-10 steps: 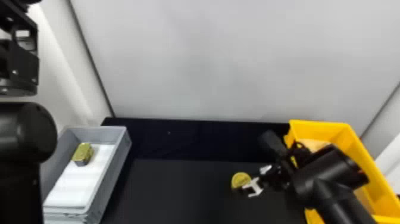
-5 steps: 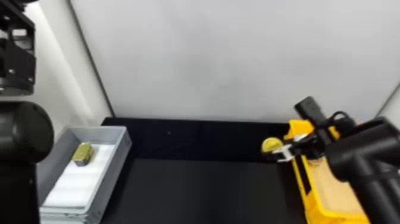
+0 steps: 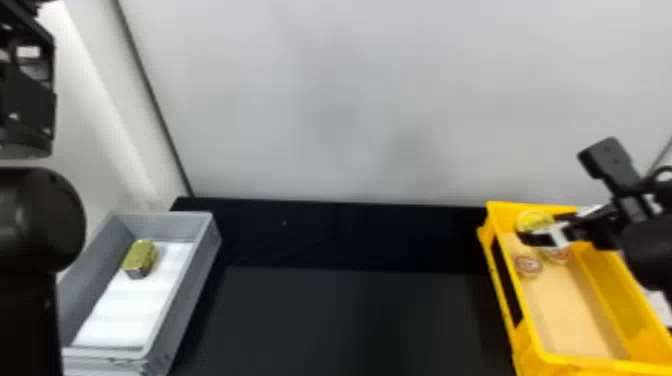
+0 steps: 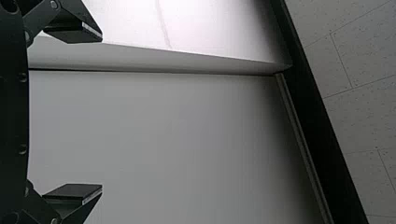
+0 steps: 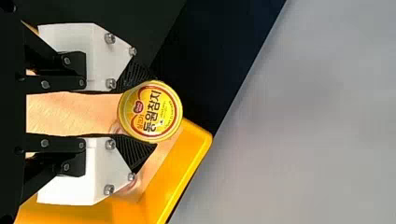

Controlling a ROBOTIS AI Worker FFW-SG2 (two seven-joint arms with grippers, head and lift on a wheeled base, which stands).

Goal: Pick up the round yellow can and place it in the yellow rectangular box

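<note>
Between the right jaws, closed on its sides, round yellow can point(image 3: 534, 220); beneath both, yellow rectangular box point(image 3: 611, 290), round tins point(image 3: 527, 265) inside; well apart from them, grey bin point(image 3: 191, 295) with gold-topped tin point(image 3: 139, 256); left jaws spread apart.

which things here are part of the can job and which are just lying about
For the job:
round yellow can, held over the box
right gripper
yellow rectangular box

Just about:
two round cans inside that box
gold can
gray box around it
left gripper, empty
</note>
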